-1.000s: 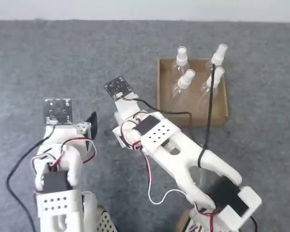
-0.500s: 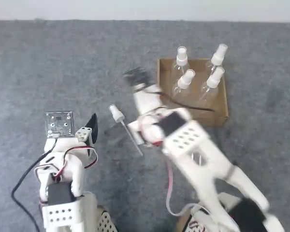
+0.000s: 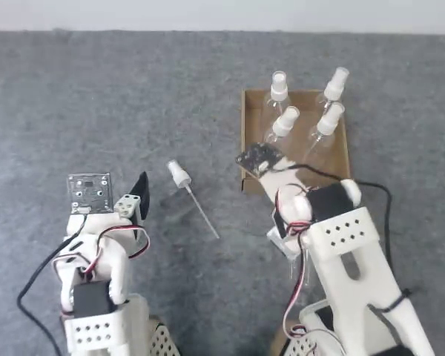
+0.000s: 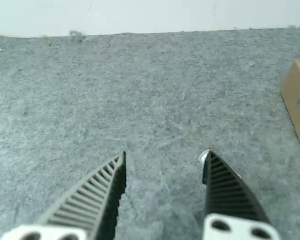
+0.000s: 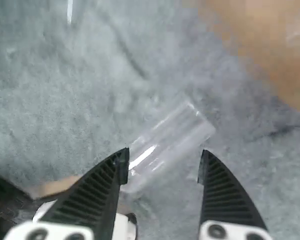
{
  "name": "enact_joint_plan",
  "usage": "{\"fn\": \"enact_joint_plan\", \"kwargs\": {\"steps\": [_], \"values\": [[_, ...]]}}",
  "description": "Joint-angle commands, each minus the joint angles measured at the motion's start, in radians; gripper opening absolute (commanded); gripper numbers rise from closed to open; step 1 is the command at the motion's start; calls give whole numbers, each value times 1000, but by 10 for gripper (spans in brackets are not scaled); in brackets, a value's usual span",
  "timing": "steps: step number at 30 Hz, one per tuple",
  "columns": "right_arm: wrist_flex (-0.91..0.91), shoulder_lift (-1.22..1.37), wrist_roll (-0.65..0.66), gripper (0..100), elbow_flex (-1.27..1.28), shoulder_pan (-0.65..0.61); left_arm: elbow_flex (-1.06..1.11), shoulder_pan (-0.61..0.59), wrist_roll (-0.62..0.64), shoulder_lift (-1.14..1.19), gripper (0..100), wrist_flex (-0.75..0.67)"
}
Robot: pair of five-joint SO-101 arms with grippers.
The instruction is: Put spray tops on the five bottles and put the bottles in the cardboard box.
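Four clear plastic bottles with white spray tops [image 3: 285, 122] already stand in the brown cardboard box [image 3: 245, 141], so the step in hand looks like the fifth and last bottle. This clear, uncapped plastic bottle [image 5: 172, 137] lies on its side on the grey felt table [image 3: 96, 89]. It rests between the spread jaws of the right end effector [image 5: 165, 151], which is released and grasps nothing. The loose white spray top with its thin dip tube [image 3: 181, 175] lies flat on the table, well apart from the right end effector. It is just to the right of the left end effector [image 4: 165, 155], whose jaws are likewise spread and empty. The next move probably calls for the right jaws to close on the bottle's body and stand it upright. The left would then lift the top by its head and thread the tube into the narrow neck. The high view gives the box count and the top's full length, with the right arm lying over the bottle's spot. The right wrist view supplies the bottle itself. The left wrist view adds a white sliver of the top beside one jaw tip.
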Motion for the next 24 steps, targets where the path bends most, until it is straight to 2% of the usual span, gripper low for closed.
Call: {"fn": "enact_joint_plan", "kwargs": {"steps": [1,4,10,12,18,24], "values": [[-91,-42,-48,171,97,10,-10,-3,9,-17,225,0],[-193,-33,-84,186,184,10,-10,-3,9,-17,225,0],[-289,-33,-107,312,281,12,-8,-3,9,-17,225,0],[-314,-33,-107,311,302,13,-8,-3,9,-17,225,0],[-437,-33,-110,230,411,151,-8,-3,9,-17,225,2],[-547,-42,-101,46,503,318,-8,-3,9,-17,225,0]]}}
